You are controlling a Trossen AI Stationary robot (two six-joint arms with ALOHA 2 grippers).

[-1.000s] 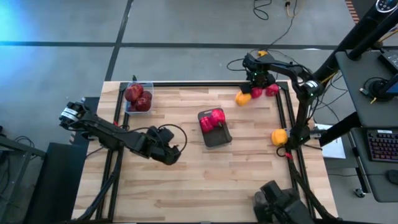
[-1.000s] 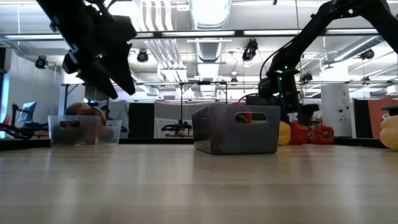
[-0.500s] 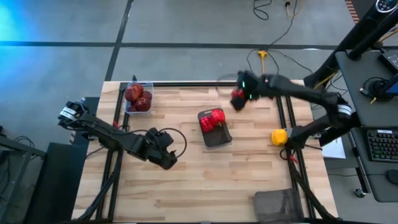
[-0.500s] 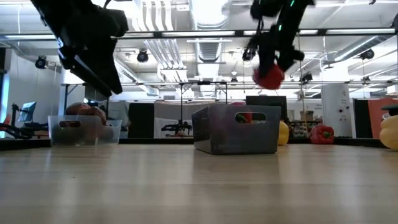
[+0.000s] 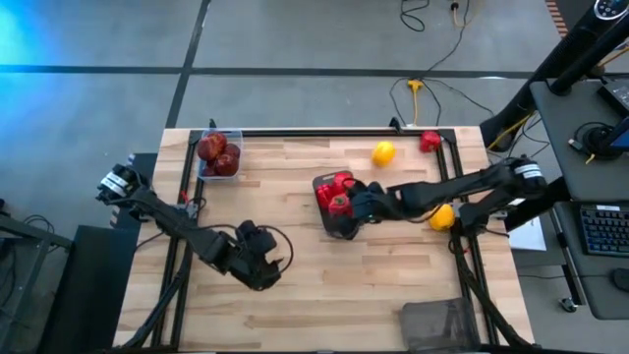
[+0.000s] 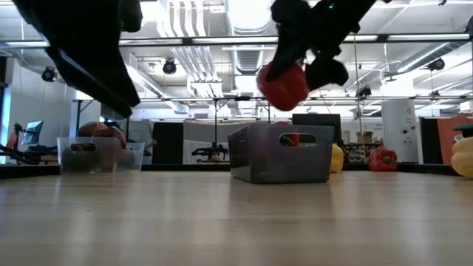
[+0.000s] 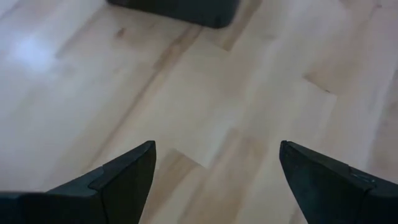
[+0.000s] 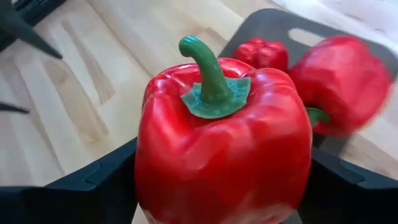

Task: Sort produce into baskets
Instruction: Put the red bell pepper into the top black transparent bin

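- So, the right gripper [image 8: 221, 180] holds a red pepper [image 8: 222, 140] w/ a green stem, one finger on each side of it.
- It hangs in the air just over the middle grey bin [image 5: 344, 216], at the bin's edge; from the side the pepper is above the bin's rim, not inside.
- Two more red peppers [image 8: 339, 81] lie in that bin.
- The left gripper [image 5: 257, 270] waits over the bare table near the front left; its fingers [image 7: 121, 177] are apart w/ nothing between them.
- The clear bin [image 5: 218, 155] at the back left has dark red apples [image 5: 212, 147] in it.
- One yellow pepper [image 5: 383, 152] and one red pepper [image 5: 429, 142] sit on the table at the back right.
- Another yellow pepper [image 5: 442, 217] sits near the right edge, beside the right arm.
- A 2nd grey bin [image 5: 437, 320] is at the front right.
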